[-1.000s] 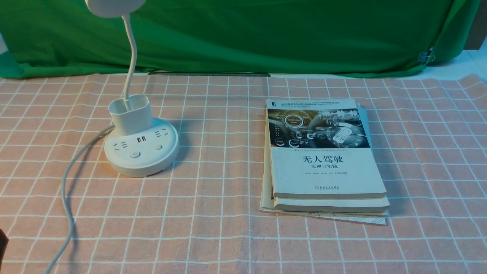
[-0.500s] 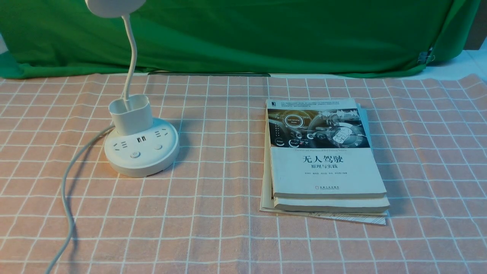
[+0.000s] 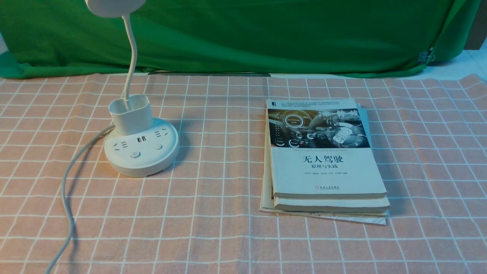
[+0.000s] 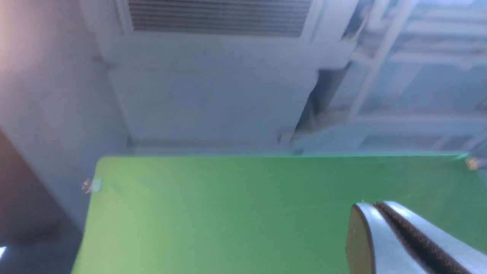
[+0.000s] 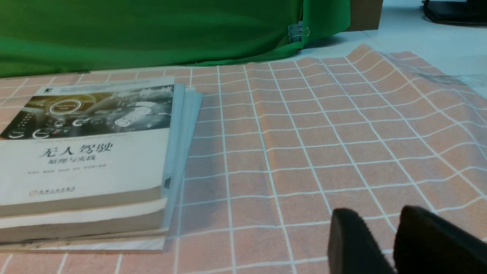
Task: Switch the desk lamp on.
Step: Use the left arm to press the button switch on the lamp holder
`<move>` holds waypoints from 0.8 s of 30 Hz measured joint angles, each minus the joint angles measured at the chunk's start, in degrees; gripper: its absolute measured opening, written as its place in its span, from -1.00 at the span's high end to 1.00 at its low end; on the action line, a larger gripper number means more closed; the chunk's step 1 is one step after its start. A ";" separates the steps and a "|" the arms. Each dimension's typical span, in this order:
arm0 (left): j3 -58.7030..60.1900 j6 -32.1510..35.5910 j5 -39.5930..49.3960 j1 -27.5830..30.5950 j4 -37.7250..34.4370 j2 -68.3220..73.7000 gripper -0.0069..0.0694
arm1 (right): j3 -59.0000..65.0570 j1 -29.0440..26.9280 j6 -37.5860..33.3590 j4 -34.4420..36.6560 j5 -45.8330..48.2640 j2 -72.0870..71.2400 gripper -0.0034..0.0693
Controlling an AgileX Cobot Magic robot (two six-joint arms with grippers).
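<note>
Pink cloth with a white grid (image 3: 220, 236) covers the work surface, backed by a green curtain (image 3: 266, 38). On it we find the desk lamp (image 3: 141, 163) on the left side, a stack of books (image 3: 327, 171) well apart to its right. The lamp's base rests flat; its gooseneck (image 3: 133, 57) rises from the cup-like holder (image 3: 131, 116), and the cord (image 3: 66, 190) runs off from the holder's left side towards the robot. Neither gripper appears in the front view.

We note the left gripper (image 4: 376, 205) with its fingers closed together on nothing we can see; its wrist view faces the curtain and the wall above, with no lamp in it. The right gripper (image 5: 374, 213) has its fingers parted and holds nothing visible, with the books in its view.

We judge the left arm the nearer one. From it, the base should lie forward and lower, with the power-marked button (image 3: 135, 155) on the side facing the robot. Our finding: lower the closed fingertips onto that button from above, keeping clear of the cord.
</note>
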 joint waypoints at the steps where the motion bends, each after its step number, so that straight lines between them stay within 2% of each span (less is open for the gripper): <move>1: 0.00 0.00 0.00 0.00 0.00 0.28 0.76 | 0.00 0.00 0.00 0.00 0.00 0.00 0.25; 2: -6.24 -0.04 12.14 0.00 0.00 3.66 0.76 | 0.00 0.00 0.00 0.00 0.00 0.00 0.25; 5: -10.63 -0.16 25.72 0.00 -0.38 11.85 0.76 | 0.00 0.00 0.00 0.00 0.00 0.00 0.25; 7: -10.83 -0.40 28.77 0.00 -0.99 15.03 0.76 | 0.00 0.00 0.00 0.00 0.00 0.00 0.25; 8: -10.50 -1.63 32.24 0.00 -2.96 20.45 0.76 | 0.00 0.00 0.00 0.00 0.00 0.00 0.25; 12: -10.52 -7.32 33.66 0.00 -13.51 34.13 0.76 | 0.00 0.00 0.00 0.00 0.00 0.00 0.25; 15: -12.74 -7.70 37.21 -0.05 -20.01 43.08 0.76 | 0.00 0.00 0.00 0.00 0.00 0.00 0.25; 16: -12.74 -7.70 37.20 -0.05 -20.01 43.67 0.76 | 0.00 0.00 0.00 0.00 0.00 0.00 0.25; 21: -23.11 -0.76 52.42 -2.74 -25.73 60.45 0.76 | 0.00 0.00 0.00 0.00 0.00 0.00 0.25; 24: -30.39 4.39 58.53 -5.46 -28.05 70.05 0.76 | 0.00 0.00 0.00 0.00 0.00 0.00 0.25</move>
